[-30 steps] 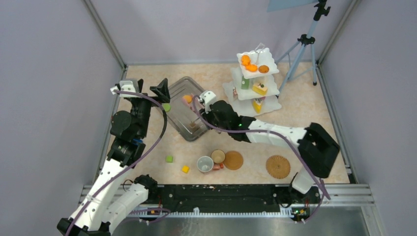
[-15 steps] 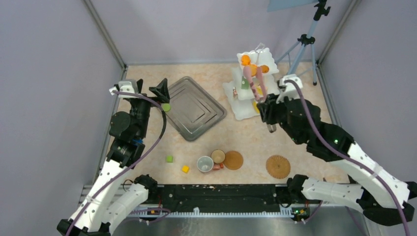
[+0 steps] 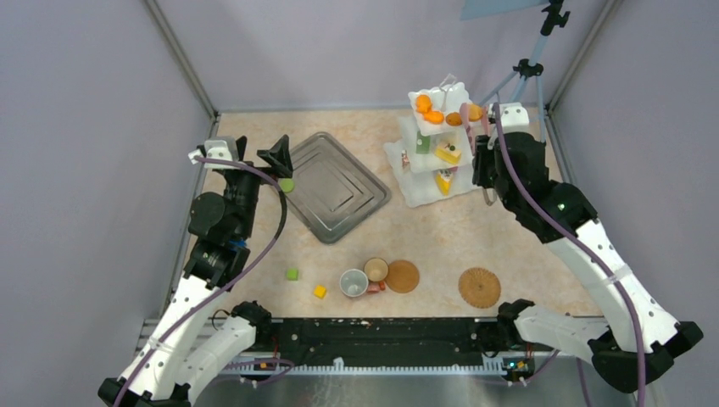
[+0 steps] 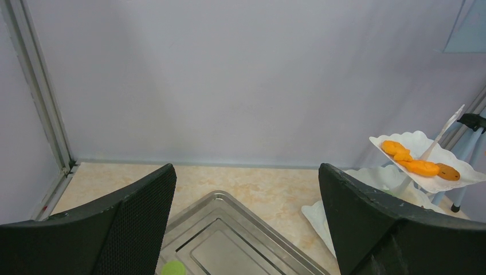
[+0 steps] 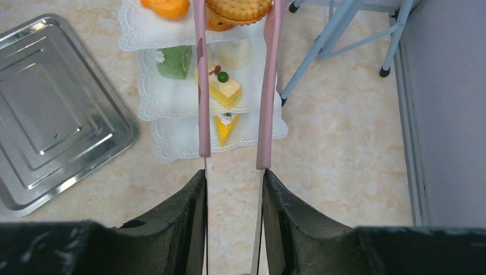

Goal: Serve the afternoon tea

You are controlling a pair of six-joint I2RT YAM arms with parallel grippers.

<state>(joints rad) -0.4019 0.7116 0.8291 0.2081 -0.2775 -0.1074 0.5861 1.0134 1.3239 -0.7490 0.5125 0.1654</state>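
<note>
Beige table [image 3: 424, 237], lilac walls. R pincer [image 5: 234, 183] squeezes pink tongs [image 5: 200, 86], tips clamping round biscuit [image 5: 238, 8] over top tier of white stand [image 5: 172, 150], at table's 1 o'clock. L pincer [image 4: 246, 172] gapes wide above grey tray [image 3: 339, 191] edge, 10 o'clock. 2 cups [image 3: 353, 282] + woven mats [image 3: 479, 287] near 6 o'clock.

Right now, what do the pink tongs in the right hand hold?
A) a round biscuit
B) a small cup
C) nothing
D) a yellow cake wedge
A: in the right wrist view the pink tongs, gripped by the right hand, pinch a round biscuit between their tips above the top tier of the white stand.
</note>
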